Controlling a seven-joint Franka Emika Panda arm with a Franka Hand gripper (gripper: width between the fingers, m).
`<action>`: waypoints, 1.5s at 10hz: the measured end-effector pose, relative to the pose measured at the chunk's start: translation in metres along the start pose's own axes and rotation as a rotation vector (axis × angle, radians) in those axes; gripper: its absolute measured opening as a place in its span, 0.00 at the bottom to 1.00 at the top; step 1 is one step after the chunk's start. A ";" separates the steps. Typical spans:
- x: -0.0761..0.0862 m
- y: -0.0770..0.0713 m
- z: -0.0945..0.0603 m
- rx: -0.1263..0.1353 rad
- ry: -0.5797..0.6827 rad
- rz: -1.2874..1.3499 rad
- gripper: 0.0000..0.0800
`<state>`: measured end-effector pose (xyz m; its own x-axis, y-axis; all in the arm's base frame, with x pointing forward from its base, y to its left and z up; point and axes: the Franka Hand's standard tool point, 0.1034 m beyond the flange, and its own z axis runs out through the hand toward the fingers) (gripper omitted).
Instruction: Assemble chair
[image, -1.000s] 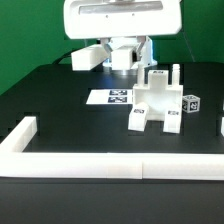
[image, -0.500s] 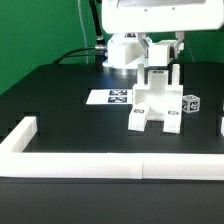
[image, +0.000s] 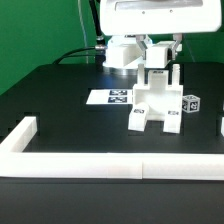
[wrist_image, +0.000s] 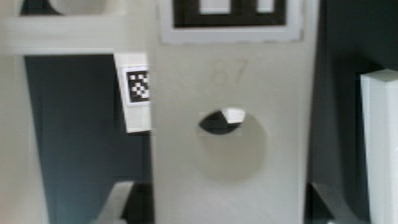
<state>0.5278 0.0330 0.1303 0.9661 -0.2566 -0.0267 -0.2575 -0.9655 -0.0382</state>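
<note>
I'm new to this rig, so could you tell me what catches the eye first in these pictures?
The half-built white chair stands mid-table, the robot arm close above it. In front runs a long white border wall, and the marker board lies beside the chair on the exterior view's left.

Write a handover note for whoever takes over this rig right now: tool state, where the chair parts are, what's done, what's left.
Grip: the tool is down over the part-built chair, apparently closed on a separate white panel; in the wrist view the panel fills the gap between the jaws.
Parts: the part-built chair stands mid-table, to the exterior view's right of the marker board. A small tagged block sits apart, further right.
Done: several pieces joined into one standing unit.
Left: probably the tagged block at least; the chair looks incomplete.
</note>
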 end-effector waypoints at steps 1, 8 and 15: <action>-0.006 -0.007 0.002 0.001 -0.007 -0.012 0.36; -0.012 -0.015 0.009 -0.001 -0.012 -0.031 0.36; -0.018 -0.019 0.010 0.000 -0.006 -0.055 0.36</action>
<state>0.5156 0.0566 0.1210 0.9786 -0.2034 -0.0303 -0.2045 -0.9780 -0.0403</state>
